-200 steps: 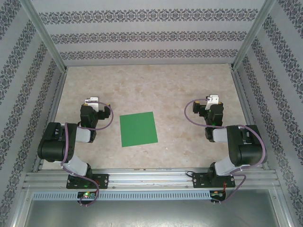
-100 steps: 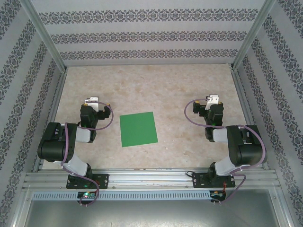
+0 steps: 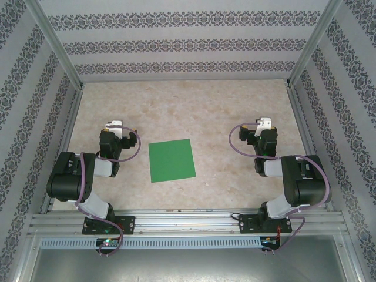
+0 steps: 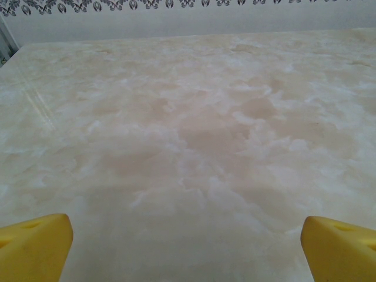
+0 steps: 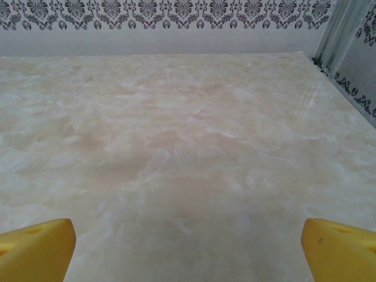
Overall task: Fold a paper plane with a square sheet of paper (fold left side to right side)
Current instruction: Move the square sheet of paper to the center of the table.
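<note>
green sheet (image 3: pixel 171 160) unmoved, flat | left hand (image 3: pixel 113 126) wide open, empty | right hand (image 3: pixel 265 123) likewise

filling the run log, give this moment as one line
fold: not started | square sheet of paper: flat, unfolded | left gripper: open, empty | right gripper: open, empty

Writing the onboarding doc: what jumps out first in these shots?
The square sheet of paper, bright green, lies flat and unfolded on the marbled table, toward its near middle. The left gripper and right gripper sit either side of it, both open and apart from it. Ornate patterned walls enclose the table.
</note>
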Available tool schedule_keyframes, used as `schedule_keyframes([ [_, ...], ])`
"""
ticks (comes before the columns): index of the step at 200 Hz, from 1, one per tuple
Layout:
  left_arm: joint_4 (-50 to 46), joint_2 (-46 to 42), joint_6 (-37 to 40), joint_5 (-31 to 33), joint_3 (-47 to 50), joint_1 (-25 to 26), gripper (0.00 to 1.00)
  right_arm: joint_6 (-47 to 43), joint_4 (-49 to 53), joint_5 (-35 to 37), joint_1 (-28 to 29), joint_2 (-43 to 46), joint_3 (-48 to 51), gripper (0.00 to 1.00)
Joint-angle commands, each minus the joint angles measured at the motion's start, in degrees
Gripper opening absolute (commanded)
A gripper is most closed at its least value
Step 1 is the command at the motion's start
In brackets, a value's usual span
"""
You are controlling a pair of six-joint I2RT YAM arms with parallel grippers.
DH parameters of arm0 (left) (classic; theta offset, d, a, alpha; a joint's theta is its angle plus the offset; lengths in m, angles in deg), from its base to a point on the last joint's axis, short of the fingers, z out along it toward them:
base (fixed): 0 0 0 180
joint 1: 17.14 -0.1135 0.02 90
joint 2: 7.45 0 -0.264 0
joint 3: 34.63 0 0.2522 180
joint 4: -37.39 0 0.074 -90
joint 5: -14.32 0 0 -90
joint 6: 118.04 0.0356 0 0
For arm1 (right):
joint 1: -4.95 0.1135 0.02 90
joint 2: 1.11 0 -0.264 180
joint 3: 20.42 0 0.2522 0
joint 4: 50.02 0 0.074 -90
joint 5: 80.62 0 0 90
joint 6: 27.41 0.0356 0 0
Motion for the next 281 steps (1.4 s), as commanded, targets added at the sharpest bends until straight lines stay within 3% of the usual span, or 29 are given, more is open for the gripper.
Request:
schedule_keyframes([
  [1, -0.7, -0.2, -0.9, -1.1, -0.3, -0.6, 1.00, 0.6, -1.5, 0.7, 0.7, 0.1, 0.0, 0.98],
  [48, -0.6, -0.3, -1.1, -0.6, -0.2, -0.6, 1.00, 0.8, -1.4, 0.0, 0.4, 0.0, 0.0, 0.98],
  [75, -1.3, -4.4, -2.3, 3.1, 1.1, -0.6, 1.00, 1.0, -0.2, -1.8, 0.0, 1.4, -0.2, 0.98],
  [88, -7.2, -10.1, -2.7, 4.3, 0.6, -0.6, 1.00, 0.7, 3.5, -2.0, 0.0, 4.9, -0.5, 0.98],
  [112, -28.3, -21.5, -8.1, 6.1, -5.0, -0.6, 1.00, 2.7, 13.8, -0.5, -0.2, 14.4, -0.8, 0.98],
  [126, -38.6, -25.8, -12.9, 1.6, -8.5, -0.6, 1.00, 6.0, 22.6, -1.8, -0.2, 20.0, -2.2, 0.98],
  [150, -48.2, -29.0, -23.8, -8.6, -12.0, -0.6, 1.00, 16.4, 41.0, -7.1, -0.4, 28.5, -6.7, 0.98],
  [188, -58.6, -30.3, -35.5, -22.0, -13.6, 0.3, 1.00, 30.3, 55.6, -19.9, -0.2, 34.9, -10.3, 0.98],
  [203, -59.7, -30.5, -38.6, -25.3, -12.5, 2.4, 1.00, 34.5, 58.0, -23.8, 0.1, 35.7, -10.3, 0.98],
  [233, -62.2, -28.6, -40.6, -24.3, -12.6, 11.3, 0.94, 36.9, 62.4, -27.5, 2.5, 34.6, -10.4, 0.98],
  [281, -56.2, -14.6, -43.2, -22.0, -16.3, 22.7, 0.77, 34.5, 65.7, -19.8, 10.6, 31.4, -10.9, 0.98],
])
